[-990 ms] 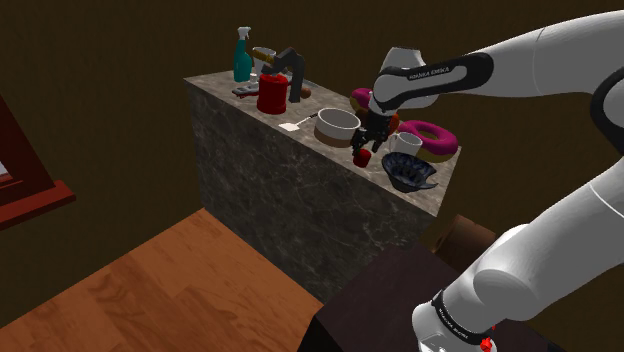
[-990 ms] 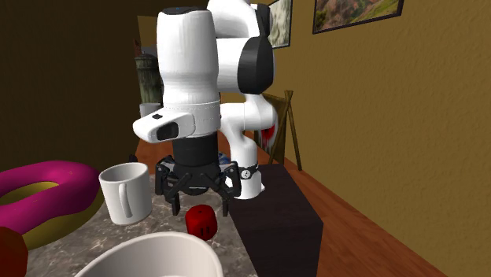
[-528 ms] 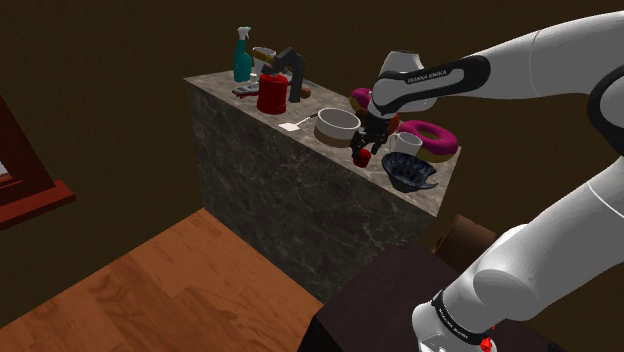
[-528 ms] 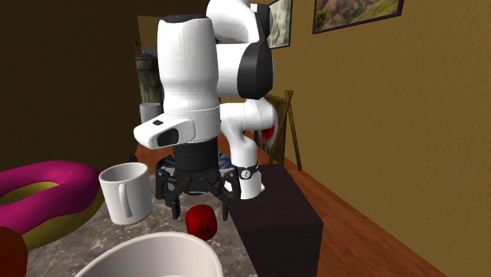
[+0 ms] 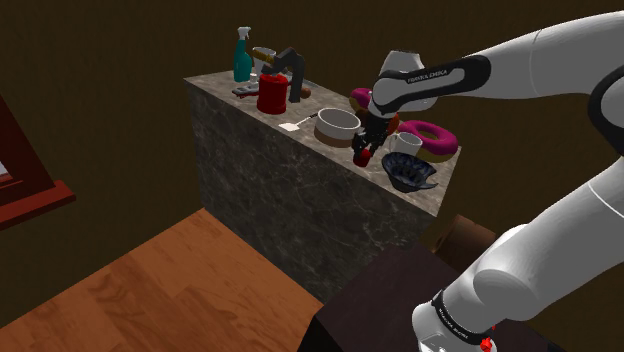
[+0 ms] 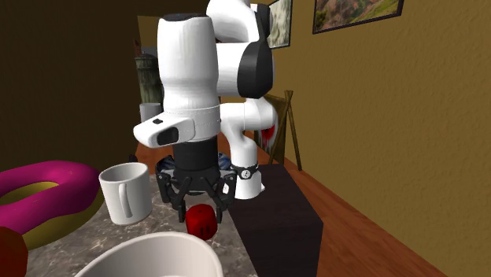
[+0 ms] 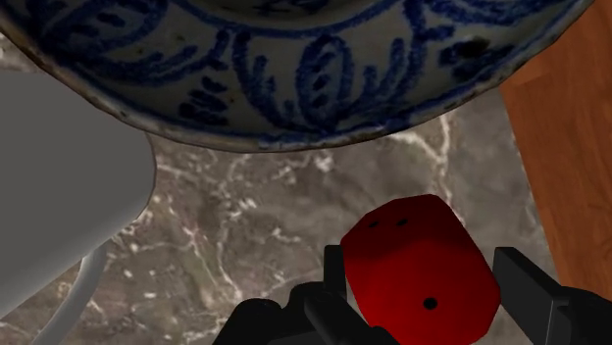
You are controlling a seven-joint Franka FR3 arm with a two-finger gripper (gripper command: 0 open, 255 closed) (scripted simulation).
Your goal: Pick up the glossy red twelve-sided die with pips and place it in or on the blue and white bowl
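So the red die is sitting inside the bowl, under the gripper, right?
Not quite. The die sits on the counter beside the bowl, not inside it, as the wrist view shows. It is under the gripper.

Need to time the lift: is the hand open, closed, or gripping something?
Hand: closed on the glossy red many-sided die with dark pips, not yet lifted off the grey marbled counter.

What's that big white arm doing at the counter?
The white robot arm's black pincer clasps a red die between its fingers. The die sits on the marble counter, not yet lifted. The blue and white bowl it is meant for stands right beside it.
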